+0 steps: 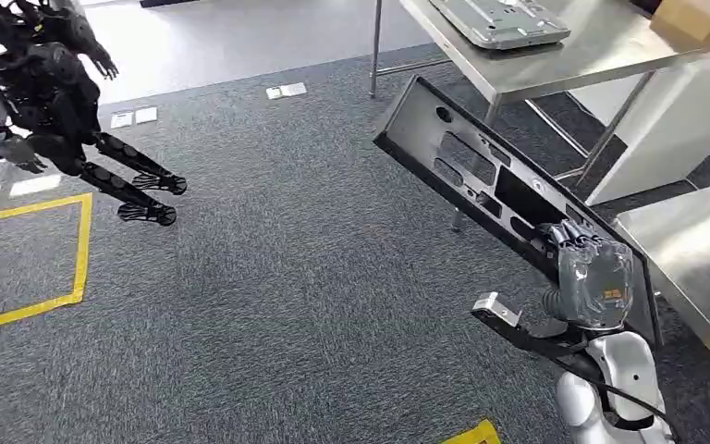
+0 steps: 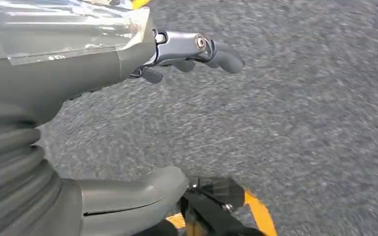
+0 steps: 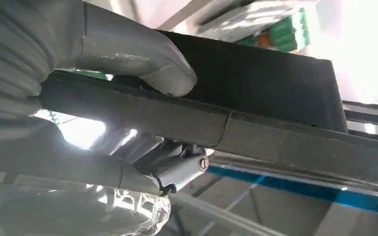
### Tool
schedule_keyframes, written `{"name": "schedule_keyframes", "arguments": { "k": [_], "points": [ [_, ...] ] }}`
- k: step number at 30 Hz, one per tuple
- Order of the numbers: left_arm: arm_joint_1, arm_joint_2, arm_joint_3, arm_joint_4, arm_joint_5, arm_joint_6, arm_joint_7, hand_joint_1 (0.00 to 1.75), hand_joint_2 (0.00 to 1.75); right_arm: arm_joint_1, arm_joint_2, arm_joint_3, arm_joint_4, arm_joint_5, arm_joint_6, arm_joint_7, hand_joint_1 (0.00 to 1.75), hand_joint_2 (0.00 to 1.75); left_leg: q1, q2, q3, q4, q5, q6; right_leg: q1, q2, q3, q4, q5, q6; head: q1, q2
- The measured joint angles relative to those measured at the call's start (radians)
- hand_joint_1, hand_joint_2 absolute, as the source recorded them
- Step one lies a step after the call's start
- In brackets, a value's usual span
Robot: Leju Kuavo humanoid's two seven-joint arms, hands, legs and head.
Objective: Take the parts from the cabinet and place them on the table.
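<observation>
My right hand (image 1: pixel 593 274) grips the near end of a long dark metal panel (image 1: pixel 481 176) with several cut-outs, held tilted in the air over the carpet. In the right wrist view the thumb (image 3: pixel 142 54) presses on the panel's edge (image 3: pixel 275 132) and the fingers (image 3: pixel 177 167) wrap beneath it. A steel table (image 1: pixel 601 42) stands at the far right with a grey metal part (image 1: pixel 499 20) lying on it. My left hand (image 2: pixel 128 98) hangs over the grey carpet, fingers (image 2: pixel 216 51) stretched out and apart, holding nothing.
A black robot figure (image 1: pixel 46 102) stands at the far left. Yellow floor tape (image 1: pixel 79 250) marks a square on the carpet. A second steel surface (image 1: pixel 703 259) lies at the right edge. A cardboard box (image 1: pixel 703 17) sits on the far table.
</observation>
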Motion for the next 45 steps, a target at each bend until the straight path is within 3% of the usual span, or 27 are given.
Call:
{"name": "schedule_keyframes", "arguments": {
  "k": [1, 5, 6, 8, 11, 12, 14, 15, 16, 18, 20, 21, 23, 25, 26, 27, 29, 30, 31, 32, 35, 36, 38, 40, 42, 43, 45],
  "points": [
    [0.0, 0.002, 0.0, 0.0, 0.0, -0.005, -0.004, 0.0, 1.75, -0.003, 0.0, -0.003, 0.001, 0.002, 0.0, 0.003, 1.75, 1.75, 0.003, -0.046, 0.02, -0.045, -0.003, 0.002, 0.006, 0.01, -0.004, 0.004, 0.0, 0.003, 0.001, 0.0],
    [-0.004, 0.002, 0.001, 0.0, 0.0, -0.042, -0.036, 0.0, 1.75, -0.02, -0.001, -0.025, 0.014, 0.024, 0.0, 0.016, 1.75, 1.75, -0.014, -0.002, 0.022, -0.058, 0.005, 0.02, 0.006, 0.055, -0.025, -0.004, 0.014, 0.038, 0.0, 0.0],
    [-0.008, -0.001, 0.001, 0.0, 0.0, -0.043, -0.039, 0.0, 1.75, -0.023, -0.002, -0.032, 0.017, 0.027, 0.0, 0.018, 1.75, 1.75, -0.007, 0.013, 0.025, -0.072, 0.016, 0.035, 0.005, 0.028, -0.033, 0.008, 0.009, 0.039, 0.002, 0.0],
    [-0.009, -0.003, 0.0, 0.0, -0.001, -0.048, -0.043, 0.0, 1.75, -0.04, -0.005, -0.039, 0.026, 0.028, 0.0, 0.022, 1.75, 1.75, -0.012, 0.034, 0.026, -0.077, 0.021, 0.045, 0.008, -0.057, -0.083, 0.108, -0.045, 0.03, 0.006, 0.0],
    [-0.007, -0.003, 0.001, 0.0, 0.002, -0.05, -0.052, 0.0, 1.75, -0.048, -0.006, -0.049, 0.039, 0.03, 0.0, 0.026, 1.75, 1.75, -0.013, 0.077, 0.021, -0.076, 0.02, 0.045, 0.007, -0.07, -0.187, 0.329, -0.121, 0.037, 0.007, 0.0],
    [-0.006, -0.004, 0.002, 0.0, 0.007, -0.051, -0.063, 0.0, 1.75, -0.048, -0.006, -0.052, 0.044, 0.032, 0.0, 0.027, 1.75, 1.75, -0.013, 0.088, 0.021, -0.076, 0.019, 0.045, 0.004, -0.072, -0.183, 0.324, -0.116, 0.044, 0.007, 0.0],
    [-0.007, -0.008, 0.004, 0.0, 0.013, -0.054, -0.105, 0.0, 1.75, -0.05, -0.01, -0.059, 0.053, 0.034, 0.0, 0.028, 1.75, 1.75, -0.012, 0.113, 0.022, -0.075, 0.017, 0.041, -0.002, -0.09, -0.097, 0.172, -0.061, 0.068, 0.007, 0.0],
    [-0.007, -0.01, 0.007, 0.0, 0.021, -0.059, -0.114, 0.0, 1.75, -0.054, -0.013, -0.061, 0.056, 0.034, -0.001, 0.028, 1.75, 1.75, -0.012, 0.122, 0.024, -0.074, 0.014, 0.036, -0.007, -0.118, -0.042, 0.074, -0.031, 0.077, 0.008, 0.0],
    [-0.009, -0.011, 0.011, 0.0, 0.03, -0.059, -0.115, 0.0, 1.75, -0.06, -0.016, -0.063, 0.061, 0.034, -0.001, 0.028, 1.75, 1.75, -0.018, 0.132, 0.028, -0.073, 0.01, 0.03, -0.005, -0.177, -0.004, 0.0, -0.021, 0.074, 0.008, 0.0],
    [-0.008, -0.013, 0.021, 0.0, 0.04, -0.061, -0.159, 0.0, 1.75, -0.068, -0.018, -0.065, 0.07, 0.034, -0.003, 0.028, 1.75, 1.75, -0.026, 0.152, 0.032, -0.069, 0.0, 0.017, 0.006, -0.151, -0.003, 0.0, -0.01, 0.047, 0.003, 0.0],
    [-0.011, -0.016, 0.021, -0.001, 0.026, -0.007, -0.216, 0.0, 1.75, -0.067, -0.027, -0.076, 0.079, 0.035, -0.008, 0.028, 1.75, 1.75, -0.021, 0.175, 0.04, -0.073, -0.003, 0.01, 0.012, -0.128, -0.006, 0.001, -0.013, 0.033, 0.004, 0.0],
    [-0.013, -0.022, 0.022, -0.001, 0.026, 0.015, -0.234, 0.0, 1.75, -0.068, -0.031, -0.08, 0.08, 0.037, -0.01, 0.028, 1.75, 1.75, -0.016, 0.173, 0.039, -0.07, -0.009, 0.002, -0.003, -0.115, 0.001, -0.002, -0.008, 0.022, 0.003, 0.0],
    [-0.014, -0.022, 0.023, -0.001, 0.019, -0.011, -0.238, 0.0, 1.75, -0.083, -0.032, -0.079, 0.09, 0.048, -0.014, 0.028, 1.75, 1.75, -0.009, 0.066, 0.008, 0.014, -0.068, -0.006, -0.005, -0.095, 0.0, -0.002, -0.005, 0.005, 0.001, 0.0],
    [-0.01, -0.021, 0.026, 0.001, 0.025, -0.07, -0.202, 0.0, 1.75, -0.111, -0.028, -0.077, 0.113, 0.062, -0.013, 0.028, 1.75, 1.75, -0.009, 0.041, -0.081, 0.191, -0.15, -0.009, -0.003, -0.065, -0.002, -0.001, -0.004, -0.001, -0.004, 0.0],
    [-0.007, -0.02, 0.029, 0.001, 0.026, -0.088, -0.188, 0.0, 1.75, -0.121, -0.026, -0.076, 0.125, 0.069, -0.013, 0.028, 1.75, 1.75, -0.009, 0.04, -0.115, 0.247, -0.162, -0.008, -0.001, -0.049, -0.002, -0.001, -0.004, -0.001, -0.005, 0.0],
    [-0.005, -0.02, 0.031, 0.002, 0.026, -0.095, -0.18, 0.0, 1.75, -0.129, -0.026, -0.076, 0.136, 0.073, -0.013, 0.028, 1.75, 1.75, -0.009, 0.04, -0.129, 0.257, -0.147, -0.006, 0.001, -0.034, -0.001, -0.001, -0.004, -0.001, -0.004, 0.0],
    [-0.005, -0.019, 0.033, 0.002, 0.025, -0.123, -0.175, 0.0, 1.75, -0.142, -0.025, -0.075, 0.15, 0.076, -0.013, 0.032, 1.75, 1.75, -0.009, 0.036, -0.091, 0.145, -0.059, 0.003, 0.002, -0.008, 0.003, 0.0, -0.004, 0.0, -0.005, 0.0],
    [-0.005, -0.018, 0.033, 0.002, 0.018, -0.134, -0.173, 0.0, 1.75, -0.148, -0.025, -0.074, 0.155, 0.079, -0.013, 0.037, 1.75, 1.75, -0.009, 0.021, -0.052, 0.054, -0.009, 0.008, 0.002, 0.005, 0.005, 0.0, -0.005, 0.0, -0.005, 0.0],
    [-0.005, -0.017, 0.033, 0.002, 0.016, -0.143, -0.17, 0.0, 1.75, -0.154, -0.025, -0.074, 0.16, 0.082, -0.013, 0.042, 1.75, 1.75, -0.007, -0.029, -0.016, -0.029, 0.029, 0.015, -0.001, 0.015, 0.005, -0.001, -0.005, 0.0, -0.007, 0.0],
    [-0.005, -0.015, 0.032, 0.002, 0.012, -0.15, -0.169, 0.0, 1.75, -0.161, -0.026, -0.074, 0.164, 0.082, -0.013, 0.045, 1.75, 1.75, -0.008, -0.049, -0.003, -0.058, 0.027, 0.019, 0.011, 0.026, 0.0, 0.004, -0.006, 0.004, -0.005, 0.0],
    [-0.005, -0.014, 0.032, 0.002, 0.0, -0.144, -0.167, 0.0, 1.75, -0.166, -0.039, -0.074, 0.175, 0.084, -0.013, 0.047, 1.75, 1.75, -0.022, -0.012, -0.001, -0.059, 0.028, 0.029, 0.0, 0.055, -0.008, -0.007, 0.001, 0.024, -0.007, 0.0],
    [-0.006, -0.015, 0.032, 0.002, 0.0, -0.143, -0.167, 0.0, 1.75, -0.167, -0.046, -0.075, 0.177, 0.085, -0.014, 0.047, 1.75, 1.75, -0.017, 0.002, 0.005, -0.075, 0.037, 0.04, 0.012, 0.066, -0.019, -0.011, 0.003, 0.034, -0.006, 0.0],
    [-0.008, -0.016, 0.032, 0.002, -0.001, -0.143, -0.167, 0.0, 1.75, -0.173, -0.053, -0.076, 0.18, 0.085, -0.014, 0.047, 1.75, 1.75, -0.013, 0.027, 0.012, -0.096, 0.05, 0.056, 0.013, -0.037, -0.047, 0.058, -0.033, 0.025, -0.004, 0.0],
    [-0.004, -0.016, 0.032, 0.002, -0.002, -0.143, -0.167, 0.0, 1.75, -0.179, -0.055, -0.075, 0.186, 0.085, -0.014, 0.047, 1.75, 1.75, -0.015, 0.056, 0.012, -0.096, 0.048, 0.055, 0.011, -0.065, -0.126, 0.218, -0.101, 0.02, 0.005, 0.0],
    [-0.003, -0.016, 0.032, 0.002, -0.002, -0.143, -0.166, 0.0, 1.75, -0.174, -0.056, -0.075, 0.193, 0.085, -0.014, 0.047, 1.75, 1.75, -0.015, 0.082, 0.011, -0.095, 0.046, 0.053, 0.006, -0.071, -0.172, 0.312, -0.124, 0.031, 0.006, 0.0],
    [-0.003, -0.016, 0.032, 0.002, -0.002, -0.143, -0.166, 0.0, 1.75, -0.173, -0.058, -0.075, 0.196, 0.085, -0.014, 0.047, 1.75, 1.75, -0.014, 0.096, 0.012, -0.095, 0.044, 0.051, 0.0, -0.075, -0.159, 0.284, -0.109, 0.043, 0.006, 0.0],
    [-0.003, -0.017, 0.032, 0.002, -0.002, -0.143, -0.166, 0.0, 1.75, -0.174, -0.059, -0.075, 0.198, 0.085, -0.014, 0.047, 1.75, 1.75, -0.009, 0.119, 0.015, -0.091, 0.038, 0.041, -0.011, -0.103, -0.063, 0.105, -0.04, 0.073, 0.006, 0.0]
  ]
}}
